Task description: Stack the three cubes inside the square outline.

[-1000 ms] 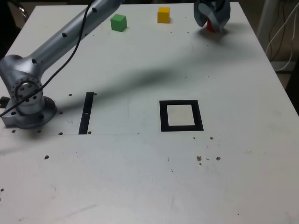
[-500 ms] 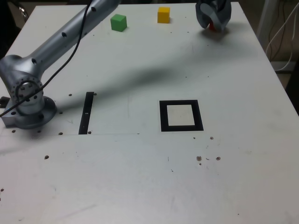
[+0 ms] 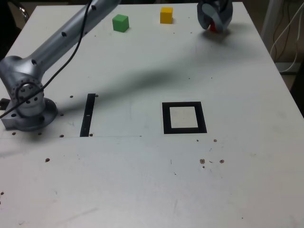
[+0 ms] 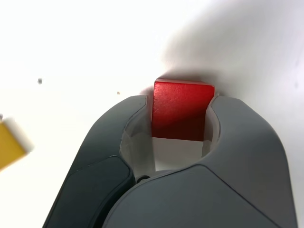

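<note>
My gripper (image 3: 214,20) is at the table's far edge, towards the exterior view's right, shut on the red cube (image 3: 213,27). In the wrist view the red cube (image 4: 182,110) sits squeezed between both dark fingers (image 4: 118,142), and the gripper (image 4: 182,114) fills the picture's lower part. The yellow cube (image 3: 166,14) lies to the exterior view's left of the gripper, and the green cube (image 3: 120,23) further left. An edge of the yellow cube (image 4: 10,145) shows in the wrist view. The square outline (image 3: 184,117) lies flat mid-table, with nothing in it.
The arm's base (image 3: 26,107) stands at the exterior view's left, its long link reaching over the table to the far edge. A straight black strip (image 3: 88,115) lies beside the base. White cables (image 3: 289,33) hang off the table's right side.
The jaws have closed onto the red cube, and the gripper with the cube has stayed in about the same place.
</note>
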You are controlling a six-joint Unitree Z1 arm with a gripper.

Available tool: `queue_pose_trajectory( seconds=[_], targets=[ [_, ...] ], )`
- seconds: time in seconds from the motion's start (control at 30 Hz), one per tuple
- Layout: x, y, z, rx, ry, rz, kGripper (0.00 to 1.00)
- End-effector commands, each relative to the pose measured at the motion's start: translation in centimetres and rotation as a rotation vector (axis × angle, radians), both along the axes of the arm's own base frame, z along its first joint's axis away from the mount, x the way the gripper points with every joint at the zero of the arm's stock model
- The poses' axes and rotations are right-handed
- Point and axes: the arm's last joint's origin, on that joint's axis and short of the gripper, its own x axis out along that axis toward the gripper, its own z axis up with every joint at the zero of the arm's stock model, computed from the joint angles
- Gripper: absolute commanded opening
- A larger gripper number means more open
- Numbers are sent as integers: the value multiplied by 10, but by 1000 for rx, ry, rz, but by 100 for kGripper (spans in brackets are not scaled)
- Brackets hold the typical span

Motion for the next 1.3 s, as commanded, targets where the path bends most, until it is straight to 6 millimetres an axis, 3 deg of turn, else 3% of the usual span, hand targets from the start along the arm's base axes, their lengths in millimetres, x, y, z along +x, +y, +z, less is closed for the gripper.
queue_pose_trajectory(
  seconds=[0.0, 0.3, 0.67, 0.8, 1.0, 1.27],
  targets=[
    [-4, -9, 30, 38, -38, 15, 19],
    [-34, -45, 96, 83, -13, 73, 19],
    [-83, -139, 171, 79, -54, 137, 19],
    [-102, -171, 177, 45, -62, 196, 19],
    [-122, -210, 169, -7, -60, 295, 17],
    [-128, -251, 157, -57, -70, 371, 16]
  ],
)
